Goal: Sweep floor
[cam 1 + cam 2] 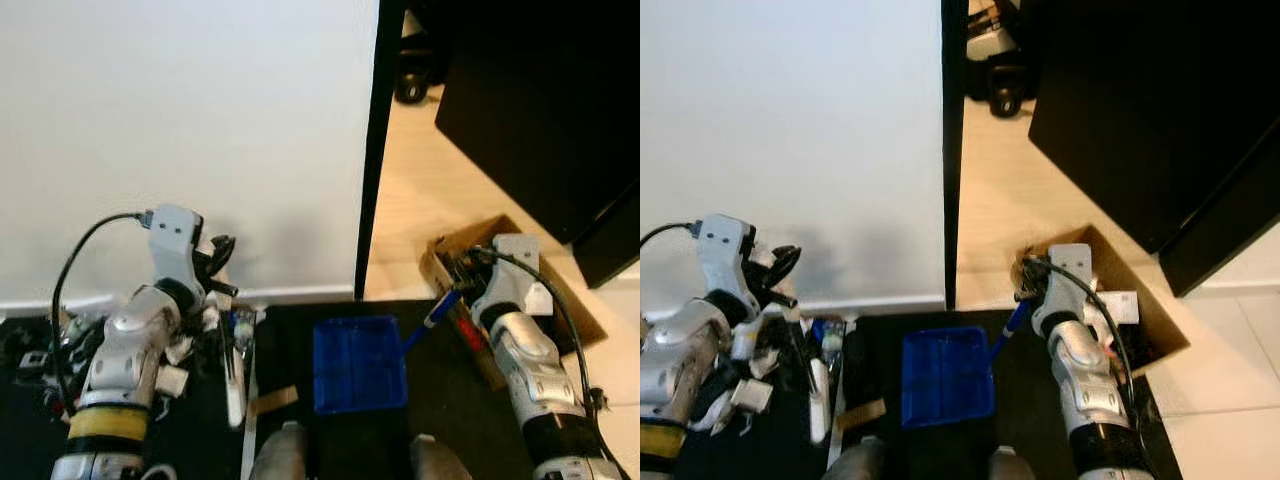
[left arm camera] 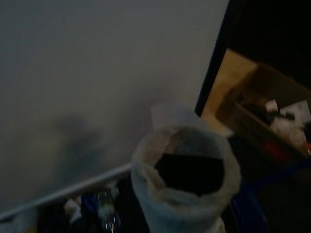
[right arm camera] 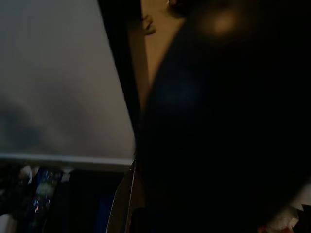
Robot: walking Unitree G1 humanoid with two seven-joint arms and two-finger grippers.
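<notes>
Dark floor mat: blue dustpan (image 1: 359,364) handle at right gripper (image 1: 462,290) fingers

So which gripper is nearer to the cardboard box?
The right gripper: it hangs at the cardboard box. The left gripper is far across, beyond the blue dustpan.

Right gripper (image 1: 462,287): my wrist housing is covering my fingers, so their spread is staying unreadable.
Right wrist view: a dark blurred mass is blocking most of it.
Left gripper (image 1: 222,262): my fingertips are showing against the white wall.
Cardboard box (image 1: 570,300): my right arm is covering its near wall.
Litter (image 1: 30,350): too small to identify.
</notes>
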